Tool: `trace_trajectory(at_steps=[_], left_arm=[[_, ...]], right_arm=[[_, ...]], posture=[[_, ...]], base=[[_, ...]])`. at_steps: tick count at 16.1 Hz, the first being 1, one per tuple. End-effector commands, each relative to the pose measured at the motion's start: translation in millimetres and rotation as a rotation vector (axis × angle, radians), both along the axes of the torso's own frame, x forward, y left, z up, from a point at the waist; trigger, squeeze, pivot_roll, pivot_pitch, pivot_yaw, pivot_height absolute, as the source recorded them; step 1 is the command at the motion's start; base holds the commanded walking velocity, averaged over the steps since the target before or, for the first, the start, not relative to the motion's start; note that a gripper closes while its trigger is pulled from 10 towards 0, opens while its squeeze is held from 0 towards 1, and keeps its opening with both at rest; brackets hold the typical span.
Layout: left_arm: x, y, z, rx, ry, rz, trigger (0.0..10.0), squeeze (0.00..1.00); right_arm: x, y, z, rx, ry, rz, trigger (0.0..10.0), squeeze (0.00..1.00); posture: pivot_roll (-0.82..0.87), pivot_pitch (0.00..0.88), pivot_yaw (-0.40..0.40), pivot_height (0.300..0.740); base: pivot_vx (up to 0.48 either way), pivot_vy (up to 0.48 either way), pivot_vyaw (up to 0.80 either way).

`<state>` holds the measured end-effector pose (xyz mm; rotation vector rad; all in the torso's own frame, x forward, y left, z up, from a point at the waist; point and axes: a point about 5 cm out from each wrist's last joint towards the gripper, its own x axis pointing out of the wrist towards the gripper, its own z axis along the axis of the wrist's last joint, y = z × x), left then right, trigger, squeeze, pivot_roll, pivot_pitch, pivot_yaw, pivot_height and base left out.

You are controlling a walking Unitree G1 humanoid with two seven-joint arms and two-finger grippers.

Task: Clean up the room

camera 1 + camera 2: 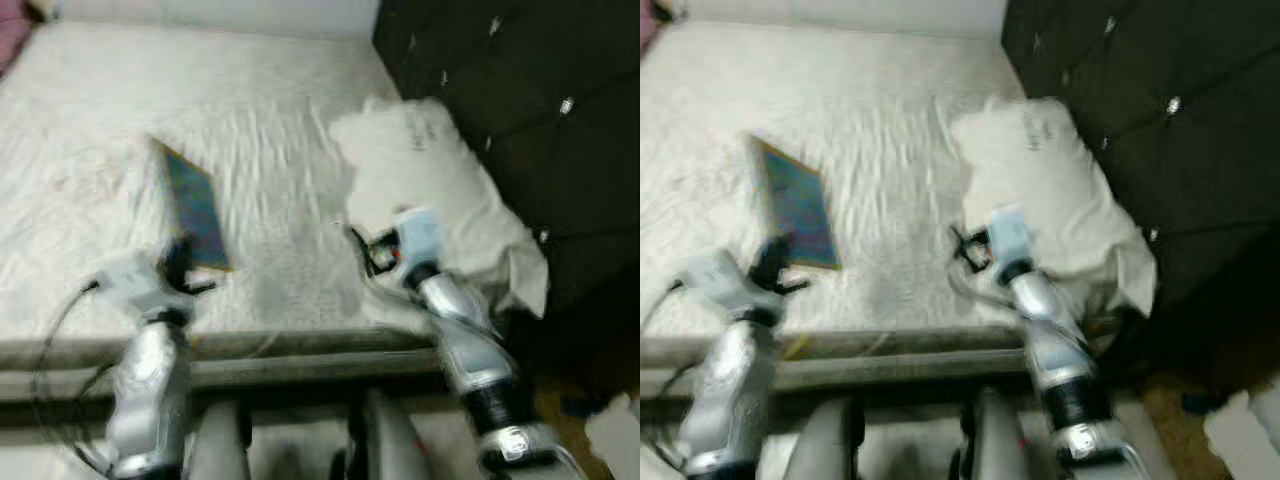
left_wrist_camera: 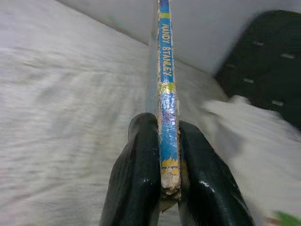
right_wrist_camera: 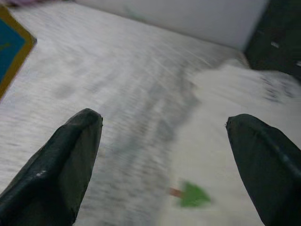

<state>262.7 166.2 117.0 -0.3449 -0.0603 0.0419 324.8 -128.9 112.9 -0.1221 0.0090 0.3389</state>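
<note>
A thin blue picture book [image 1: 195, 212] with a yellow border stands tilted over the white bed sheet [image 1: 270, 110]. My left gripper [image 1: 180, 262] is shut on its near edge. In the left wrist view the two black fingers [image 2: 141, 169] pinch the worn spine of the book [image 2: 165, 89]. My right gripper [image 1: 375, 250] hovers open over the bed beside a white pillow [image 1: 430, 180]. Nothing sits between its fingers [image 3: 70, 155] in the right wrist view, where the pillow [image 3: 235, 103] and a corner of the book [image 3: 11, 44] also show.
A dark tufted headboard [image 1: 540, 100] stands to the right of the pillow. The bed's grey front edge [image 1: 300, 355] runs across just before me. Something pink [image 1: 12, 40] lies at the far left corner. A pale object [image 1: 615, 430] is on the floor at right.
</note>
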Motion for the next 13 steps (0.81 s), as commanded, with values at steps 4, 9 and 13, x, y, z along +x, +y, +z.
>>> trace_trajectory(at_steps=[4, 9, 13], left_arm=[[3.3, 8.3, 6, 0.003, -0.018, 0.033, 10.0, 0.0], [7.6, 6.5, 2, -0.032, 0.033, 0.039, 10.0, 0.0], [27.4, -6.6, -2, -0.236, 0.098, 0.021, 10.0, 0.0]], right_arm=[[2.4, 10.9, 3, 0.009, -0.018, 0.023, 10.0, 0.0], [3.8, 14.6, 4, 0.016, -0.022, 0.037, 10.0, 0.0], [5.7, 16.4, 5, 0.008, -0.03, 0.041, 10.0, 0.0]], posture=[[0.06, 0.073, -0.069, 0.629], [0.06, 0.074, -0.068, 0.599], [0.06, 0.075, -0.074, 0.57]], base=[[0.183, 0.0, 0.0], [0.0, 0.0, 0.0], [0.0, 0.0, 0.0]])
